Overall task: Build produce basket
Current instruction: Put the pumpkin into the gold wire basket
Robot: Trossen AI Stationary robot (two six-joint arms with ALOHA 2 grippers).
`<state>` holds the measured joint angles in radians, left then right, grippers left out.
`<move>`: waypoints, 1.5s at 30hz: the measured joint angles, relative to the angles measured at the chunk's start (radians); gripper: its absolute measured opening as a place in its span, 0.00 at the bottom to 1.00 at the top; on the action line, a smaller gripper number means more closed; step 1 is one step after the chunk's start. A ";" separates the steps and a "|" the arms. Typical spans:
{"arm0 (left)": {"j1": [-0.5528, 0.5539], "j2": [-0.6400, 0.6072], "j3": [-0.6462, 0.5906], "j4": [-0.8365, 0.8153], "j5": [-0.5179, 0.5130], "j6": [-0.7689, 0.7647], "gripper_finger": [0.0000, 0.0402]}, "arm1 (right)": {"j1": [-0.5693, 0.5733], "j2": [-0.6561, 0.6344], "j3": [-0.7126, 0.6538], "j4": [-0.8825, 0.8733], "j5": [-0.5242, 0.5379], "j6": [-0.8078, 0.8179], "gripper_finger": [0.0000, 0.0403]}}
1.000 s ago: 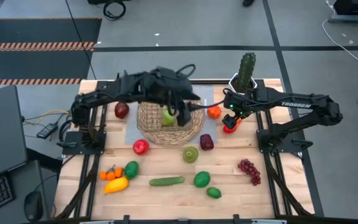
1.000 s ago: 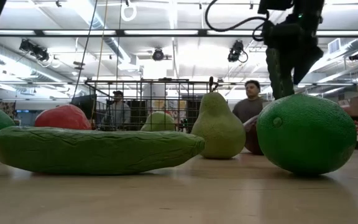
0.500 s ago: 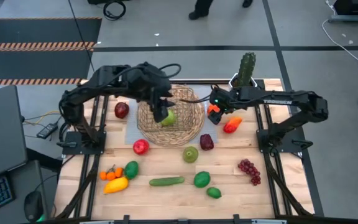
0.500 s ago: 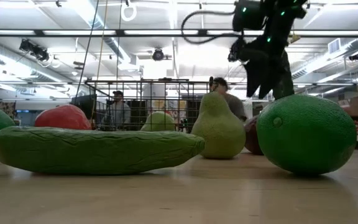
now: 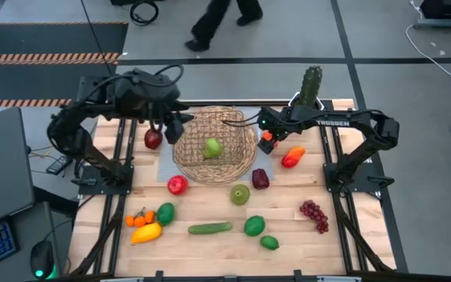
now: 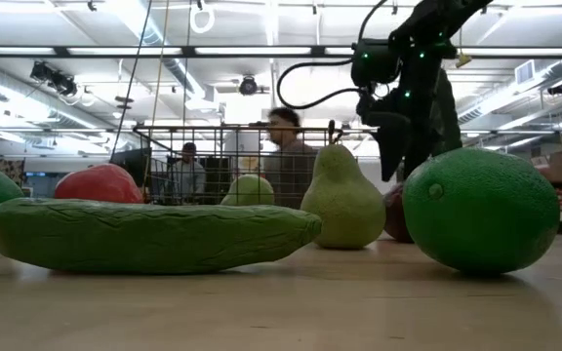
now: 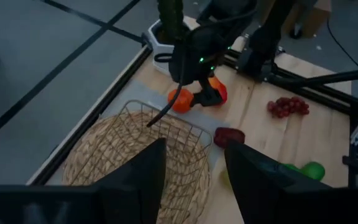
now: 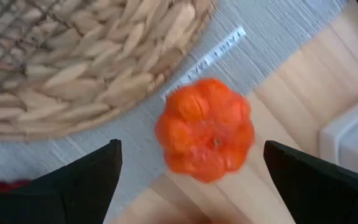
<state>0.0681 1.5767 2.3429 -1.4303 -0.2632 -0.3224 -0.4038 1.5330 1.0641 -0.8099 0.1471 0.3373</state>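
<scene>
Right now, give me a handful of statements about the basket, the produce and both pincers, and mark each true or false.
1. A green fruit lies inside the basket. True.
2. The right pincer is shut on the orange fruit. False: its fingers stand open on either side of it, not touching.
3. The left pincer holds a red apple. False: it is open and empty, above the basket's edge.
4. The cucumber lies on the table, outside the basket. True.
5. The purple grapes are in the basket. False: they lie on the table near the right arm's base.
</scene>
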 joint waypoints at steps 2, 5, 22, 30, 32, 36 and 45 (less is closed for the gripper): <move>0.000 -0.009 0.000 -0.008 -0.006 -0.013 0.43 | -0.005 0.013 0.000 0.005 -0.001 -0.009 0.99; 0.000 -0.016 0.000 -0.021 -0.006 -0.034 0.43 | -0.009 0.042 0.000 0.023 0.001 -0.023 0.99; 0.000 -0.021 0.000 -0.022 -0.006 -0.083 0.43 | -0.030 0.163 -0.003 0.056 0.024 -0.082 0.99; 0.000 -0.021 0.000 -0.027 -0.006 -0.087 0.43 | -0.051 0.184 -0.004 0.026 0.004 -0.072 0.95; 0.000 -0.021 0.000 -0.027 -0.006 -0.087 0.43 | -0.050 0.177 -0.004 0.002 -0.010 -0.070 0.92; 0.000 -0.020 0.000 -0.027 -0.019 -0.086 0.43 | -0.050 0.149 -0.004 -0.034 -0.038 -0.069 0.84; 0.000 -0.019 0.000 -0.026 -0.039 -0.086 0.43 | -0.048 0.061 -0.004 -0.038 -0.038 -0.079 0.60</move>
<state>0.0677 1.5578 2.3428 -1.4567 -0.3027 -0.4084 -0.4522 1.5940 1.0603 -0.8482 0.1093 0.2586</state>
